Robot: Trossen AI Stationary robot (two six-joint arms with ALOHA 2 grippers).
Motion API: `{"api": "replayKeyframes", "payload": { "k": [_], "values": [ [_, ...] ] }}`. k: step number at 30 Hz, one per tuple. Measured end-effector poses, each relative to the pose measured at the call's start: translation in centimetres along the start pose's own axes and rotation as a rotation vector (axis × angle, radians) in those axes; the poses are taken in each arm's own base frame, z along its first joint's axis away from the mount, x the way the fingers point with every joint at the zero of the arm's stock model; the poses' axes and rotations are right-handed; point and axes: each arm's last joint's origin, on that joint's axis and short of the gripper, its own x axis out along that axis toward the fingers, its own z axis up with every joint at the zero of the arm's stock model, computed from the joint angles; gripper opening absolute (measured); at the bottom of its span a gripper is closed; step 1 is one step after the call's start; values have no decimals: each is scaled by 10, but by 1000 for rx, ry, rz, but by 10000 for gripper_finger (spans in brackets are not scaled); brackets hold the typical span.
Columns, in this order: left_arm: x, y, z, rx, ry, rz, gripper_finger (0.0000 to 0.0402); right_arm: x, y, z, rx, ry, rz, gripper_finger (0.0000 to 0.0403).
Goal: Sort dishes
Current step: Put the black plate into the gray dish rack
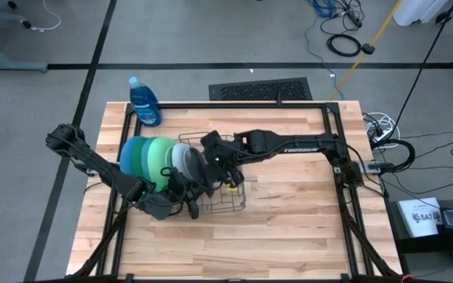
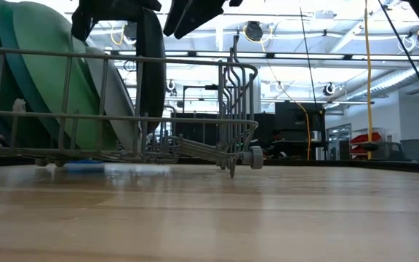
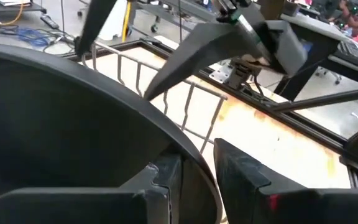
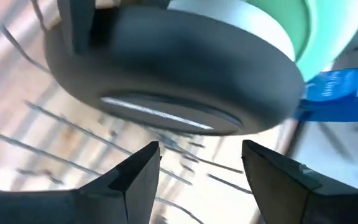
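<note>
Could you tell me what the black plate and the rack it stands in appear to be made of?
black plate: probably plastic or glazed ceramic, with a smooth, semi-matte finish; a soft streak of light lies across its surface.
rack: thin grey wire, likely coated or plated metal, judging by its slim bent rods and dull sheen.

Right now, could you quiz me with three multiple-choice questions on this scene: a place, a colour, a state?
1. Where is the blue soap bottle? A on the floor; B on the table, outside the wire rack; C on a plate.
2. What colour is the plate gripped by the left end effector? A black; B light green; C blue.
3. The right end effector is: A shut on a plate; B open; C out of sight.
Answers: B, it stands at a table corner; A, the black rim sits between its fingers; B, its jaws gape.
</note>
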Motion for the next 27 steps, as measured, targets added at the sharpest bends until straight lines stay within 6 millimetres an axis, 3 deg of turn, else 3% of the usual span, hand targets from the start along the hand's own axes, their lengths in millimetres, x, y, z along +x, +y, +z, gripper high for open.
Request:
{"api": "replayKeyframes", "payload": {
  "k": [4,11,22,27],
  "values": [
    [0,0,-1,7,8,-2,89,-3,6,5,-132,83,-99,228],
    [0,-1,-2,38,42,-42,95,-7,12,16,-263,43,-125,251],
    [0,-2,-2,66,67,-76,178,-9,18,28,-569,-61,-107,263],
    [0,-2,-2,81,76,-95,202,2,21,29,-644,-62,-84,263]
  ]
}}
